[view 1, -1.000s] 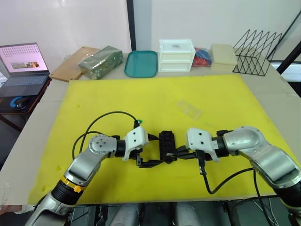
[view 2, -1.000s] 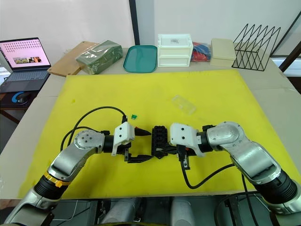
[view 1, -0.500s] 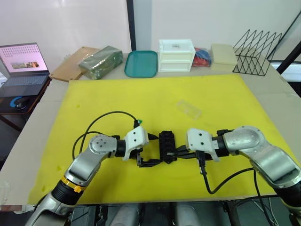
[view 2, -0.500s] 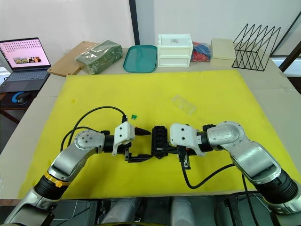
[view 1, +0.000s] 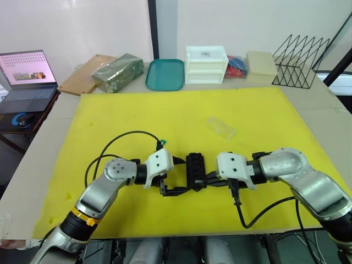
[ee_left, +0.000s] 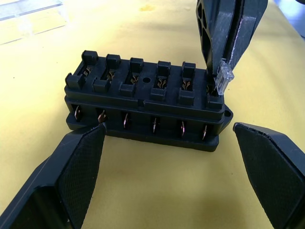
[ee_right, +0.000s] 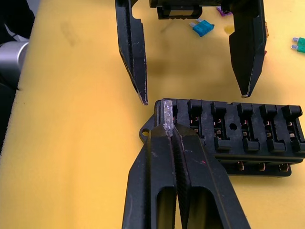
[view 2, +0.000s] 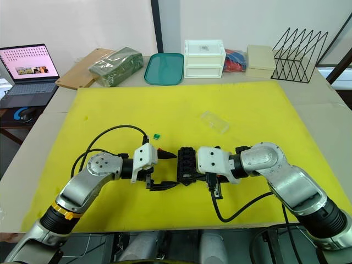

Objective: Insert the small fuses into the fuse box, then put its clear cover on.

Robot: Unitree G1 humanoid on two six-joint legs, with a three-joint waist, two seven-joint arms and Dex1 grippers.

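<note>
1. the small black plastic fuse box (view 1: 195, 165) with one row of slots lies on the yellow foam mat (view 1: 181, 110) on the bench, between the two tools.
2. the right tool (ee_right: 169, 125) has its two black fingers pressed together on a tiny clear grey fuse (ee_right: 167, 114). the fuse sits at the end slot at a corner of the box.
3. the left tool (ee_left: 167, 157) is spread wide. one finger is near each end of the box, just beside it, and i cannot tell if they touch it.
4. a small green fuse (view 2: 157, 135) lies on the mat just beyond the left tool.
5. in the right wrist view, a small teal fuse (ee_right: 202, 28) lies on the mat past the box.
6. the clear plastic cover (view 1: 221, 127), a small see-through lid, lies on the mat well apart from the box, toward the far side.
7. at the back of the bench stand a teal tray (view 1: 165, 73), a white drawer unit (view 1: 206, 64) and a black wire rack (view 1: 300, 53).
</note>
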